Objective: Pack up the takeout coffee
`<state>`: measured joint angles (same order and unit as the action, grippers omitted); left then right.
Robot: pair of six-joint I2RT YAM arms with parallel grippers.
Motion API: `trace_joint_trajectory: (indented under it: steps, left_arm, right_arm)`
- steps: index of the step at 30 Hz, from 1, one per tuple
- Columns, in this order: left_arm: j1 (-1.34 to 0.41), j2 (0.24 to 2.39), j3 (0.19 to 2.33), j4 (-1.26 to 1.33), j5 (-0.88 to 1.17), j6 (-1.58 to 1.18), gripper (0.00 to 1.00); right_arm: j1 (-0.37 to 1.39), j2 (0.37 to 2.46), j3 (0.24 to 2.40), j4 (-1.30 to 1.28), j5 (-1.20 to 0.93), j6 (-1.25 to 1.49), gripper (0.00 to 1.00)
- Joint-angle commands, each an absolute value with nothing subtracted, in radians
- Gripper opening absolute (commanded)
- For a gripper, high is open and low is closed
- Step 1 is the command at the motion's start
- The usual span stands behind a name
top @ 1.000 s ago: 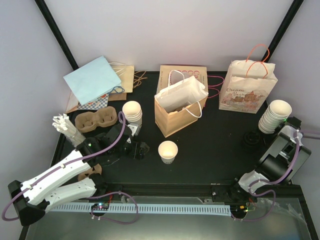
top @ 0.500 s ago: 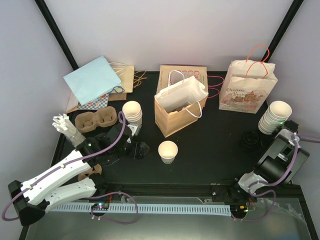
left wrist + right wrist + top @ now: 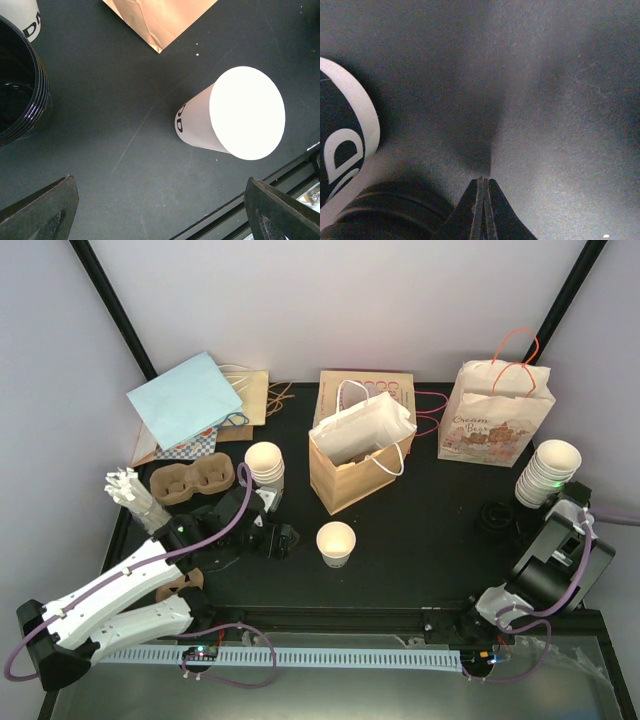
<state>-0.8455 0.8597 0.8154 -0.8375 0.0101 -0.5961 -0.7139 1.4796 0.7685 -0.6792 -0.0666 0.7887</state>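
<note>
From above, the right arm [image 3: 548, 565] has shifted slightly left, still against the stack of cups [image 3: 548, 472]. The left arm [image 3: 130, 585] is unmoved, so packing has not begun. The single cup [image 3: 336, 543] stands upright, empty and lidless, before the open brown bag [image 3: 340, 485], which holds a white bag [image 3: 368, 428]. Left wrist: the left gripper [image 3: 160, 215] gapes wide and empty near the cup, with a stack of black lids [image 3: 20, 85] at left. Right wrist: the right gripper [image 3: 482, 181] is pinched closed on nothing.

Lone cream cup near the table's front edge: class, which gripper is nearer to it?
Left. The left gripper sits open just left of the cup; the right gripper is shut far off to its right, beside the cup stack.
</note>
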Motion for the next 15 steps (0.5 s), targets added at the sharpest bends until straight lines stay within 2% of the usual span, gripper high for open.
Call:
trace_joint_trajectory:
  steps: [1,15]
  left_arm:
    - [-0.839,0.862,0.837,-0.829,0.031,-0.604,0.93]
    - [-0.839,0.857,0.838,-0.835,0.031,-0.605,0.93]
  right_arm:
    - [-0.697,1.453,0.739,-0.695,-0.087,0.809,0.01]
    - [-0.650,1.448,0.714,-0.666,-0.117,0.838,0.01]
